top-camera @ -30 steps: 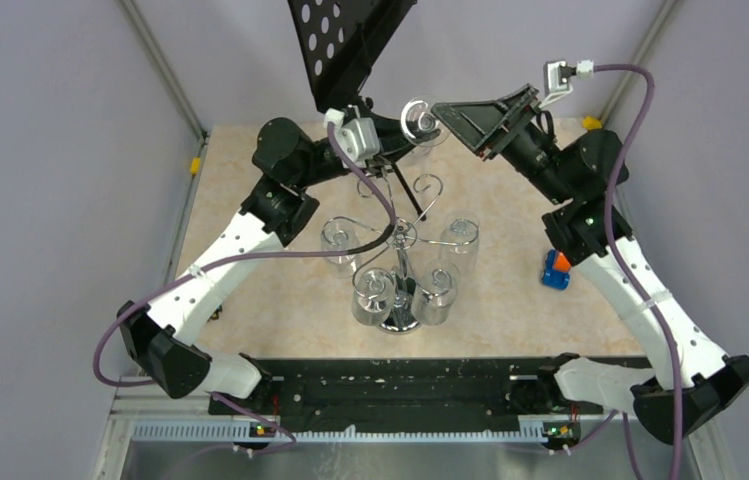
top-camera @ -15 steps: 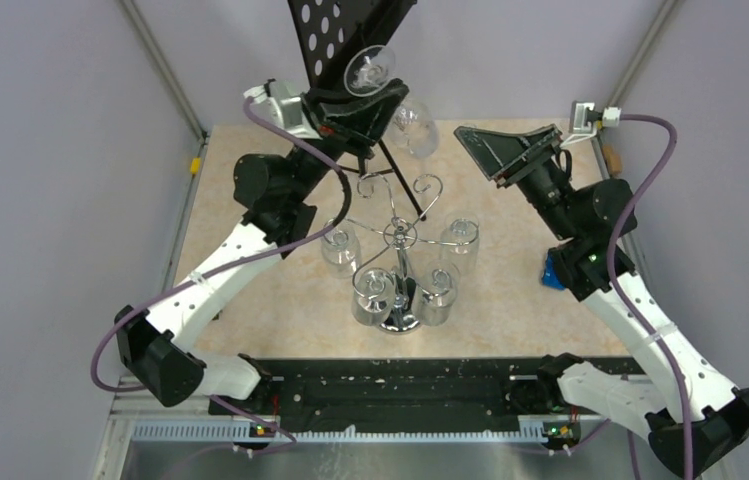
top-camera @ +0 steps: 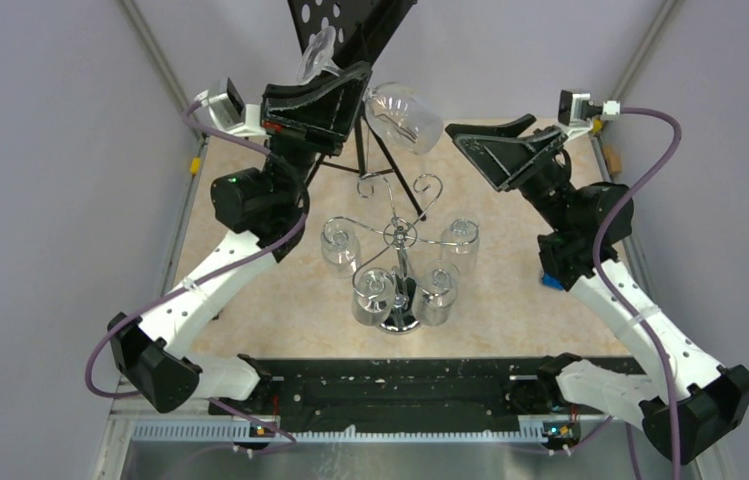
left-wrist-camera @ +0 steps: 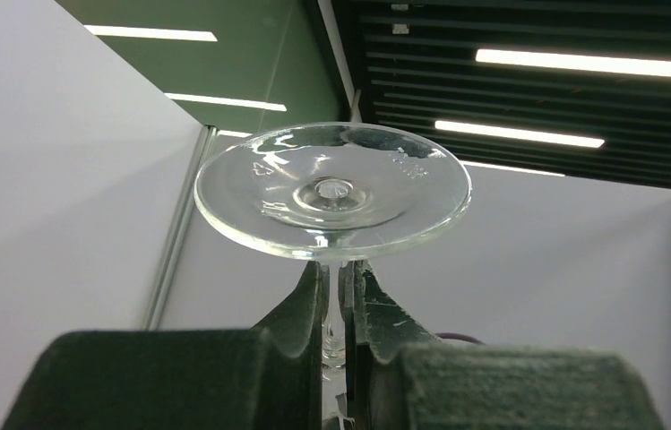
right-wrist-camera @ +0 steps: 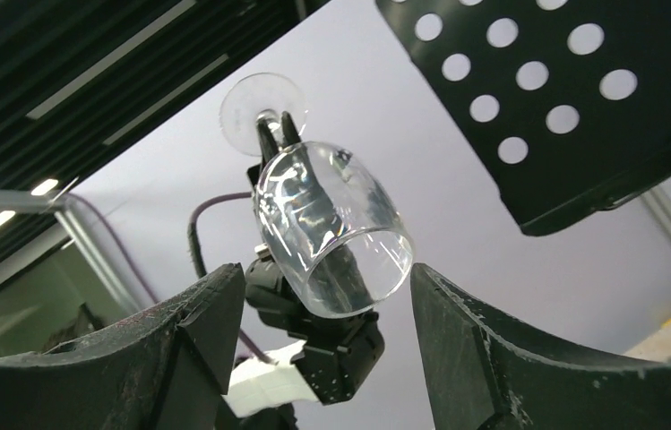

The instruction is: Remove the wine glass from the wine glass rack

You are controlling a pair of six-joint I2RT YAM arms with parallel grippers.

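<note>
So the wine glass [top-camera: 405,117] is off the wine glass rack [top-camera: 402,236]. It's up in the air past the rack's far side, not touching any of the curled arms. The left hand [top-camera: 358,88] is pinched tight on the stem just under the foot. You can see it really well in the left wrist view, with the fingers [left-wrist-camera: 309,296] squeezed together on the stem and the round foot [left-wrist-camera: 331,188] sitting right above them. The glass is tilted, with the foot toward the rack's far left and the open rim of the bowl pointing to the far right.

The right hand [top-camera: 485,140] is spread wide with nothing in it. It's off to the rack's far right, near the bowl but not touching it. From its wrist cam, the bowl [right-wrist-camera: 331,228] sits between the two fingers but further out.

Four more glasses [top-camera: 372,295] hang on the rack, which stands on the desk [top-camera: 510,300]. The black music stand [top-camera: 335,20] is behind the rack.
</note>
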